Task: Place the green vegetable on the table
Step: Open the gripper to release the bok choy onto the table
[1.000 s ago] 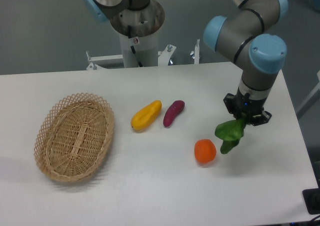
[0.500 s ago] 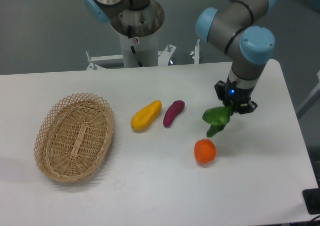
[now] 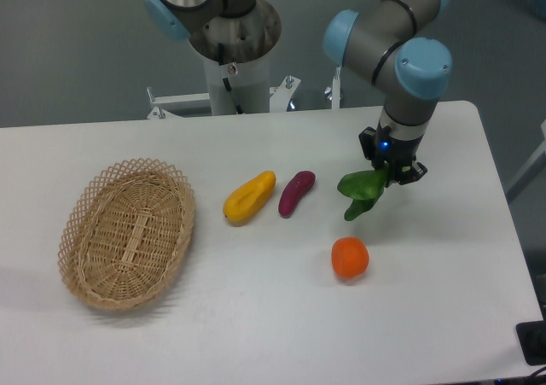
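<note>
Hanging from the tool, the green vegetable.

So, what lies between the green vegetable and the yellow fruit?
The purple vegetable lies between the green vegetable and the yellow fruit, per the fixed camera.

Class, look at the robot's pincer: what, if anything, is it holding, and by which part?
The pincer holds the green vegetable by its upper end, presumably the stalk, which is hidden between the fingers; the dark leaves hang down to the left in the fixed camera's view.
</note>
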Action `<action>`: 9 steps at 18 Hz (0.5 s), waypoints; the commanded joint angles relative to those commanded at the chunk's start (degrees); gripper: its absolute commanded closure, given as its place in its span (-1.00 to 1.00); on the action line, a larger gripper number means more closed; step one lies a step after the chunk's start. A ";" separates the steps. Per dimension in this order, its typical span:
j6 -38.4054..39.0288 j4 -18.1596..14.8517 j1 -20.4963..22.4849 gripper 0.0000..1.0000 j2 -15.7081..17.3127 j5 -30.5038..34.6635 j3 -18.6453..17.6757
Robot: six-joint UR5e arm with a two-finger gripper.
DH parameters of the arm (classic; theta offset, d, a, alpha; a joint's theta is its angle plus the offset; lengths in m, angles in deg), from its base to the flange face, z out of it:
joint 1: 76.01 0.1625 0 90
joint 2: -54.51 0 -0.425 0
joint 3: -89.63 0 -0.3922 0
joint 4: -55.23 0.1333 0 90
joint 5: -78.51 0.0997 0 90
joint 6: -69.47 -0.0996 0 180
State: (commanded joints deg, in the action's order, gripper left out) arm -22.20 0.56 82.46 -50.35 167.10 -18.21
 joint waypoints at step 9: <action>0.70 -0.35 0.44 -1.00 0.26 -0.44 0.61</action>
State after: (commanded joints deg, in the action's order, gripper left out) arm -21.50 0.21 82.90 -50.08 166.66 -17.60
